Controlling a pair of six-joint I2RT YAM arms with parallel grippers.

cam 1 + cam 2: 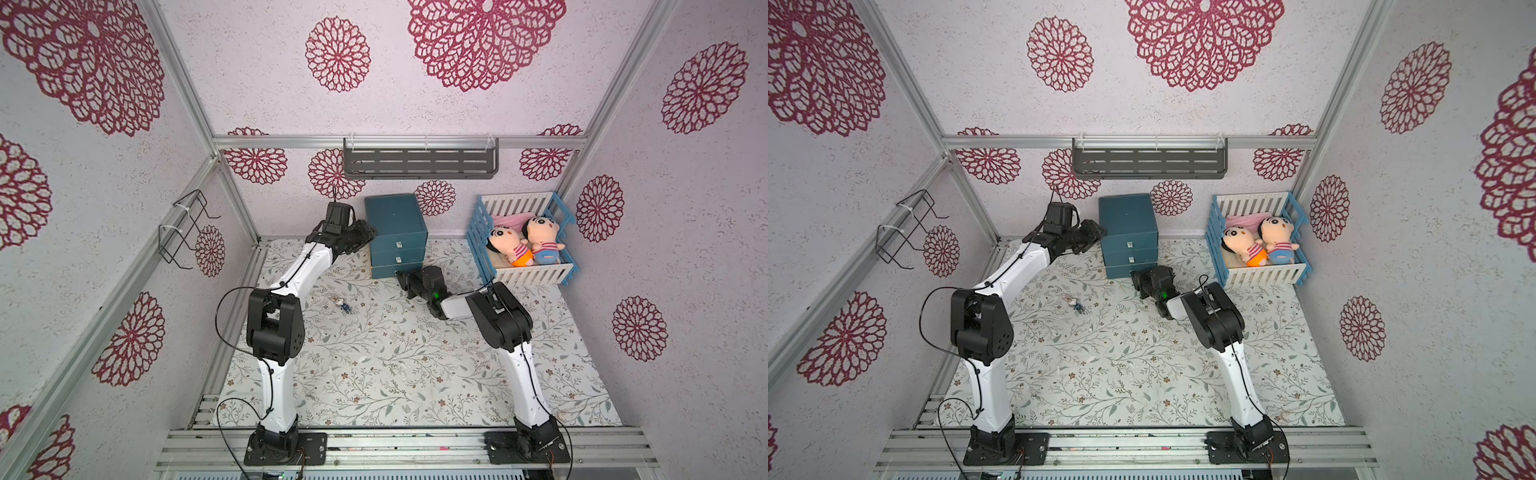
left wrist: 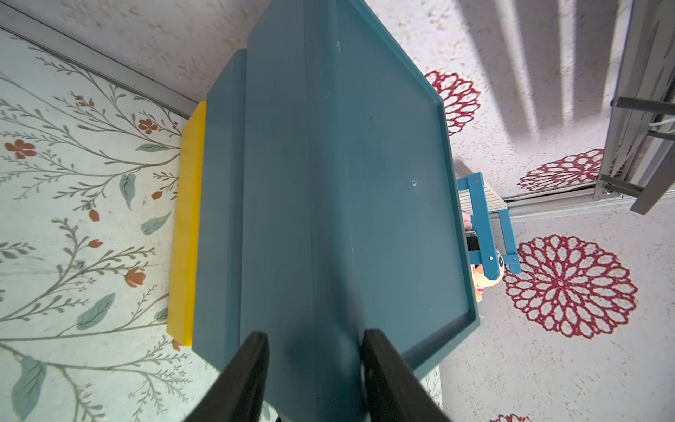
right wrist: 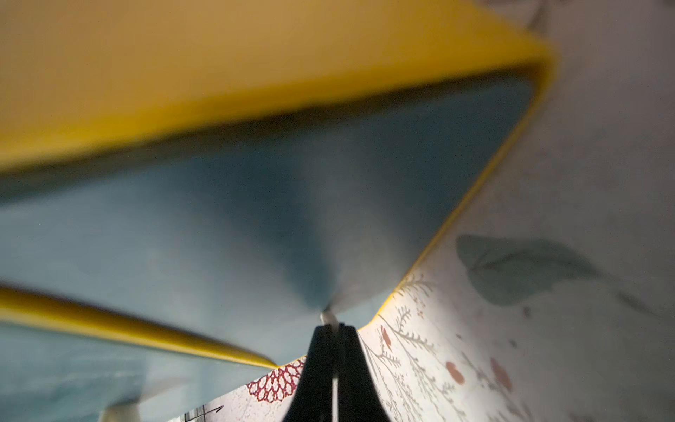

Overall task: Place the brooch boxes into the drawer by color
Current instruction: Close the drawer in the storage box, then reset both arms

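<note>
The drawer chest point(image 1: 395, 220) point(image 1: 1127, 216) is a dark teal box with three drawers, standing at the back centre of the table. No brooch boxes are in view. My left gripper point(image 1: 367, 235) point(image 2: 316, 336) presses against the chest's upper left side; its jaws stand apart, straddling a chest edge point(image 2: 347, 182). My right gripper point(image 1: 401, 276) point(image 3: 333, 325) is low at the bottom drawer's front, jaws almost together on that drawer's small clear pull point(image 3: 327, 316). A yellow strip point(image 2: 186, 226) runs along the chest's foot. The right wrist view is blurred.
A blue-and-white slatted crib point(image 1: 525, 275) holding two dolls point(image 1: 523, 245) stands to the right of the chest. A grey shelf point(image 1: 419, 164) hangs on the back wall and a wire rack point(image 1: 187, 228) on the left wall. A small trinket point(image 1: 343, 305) lies on the floral cloth.
</note>
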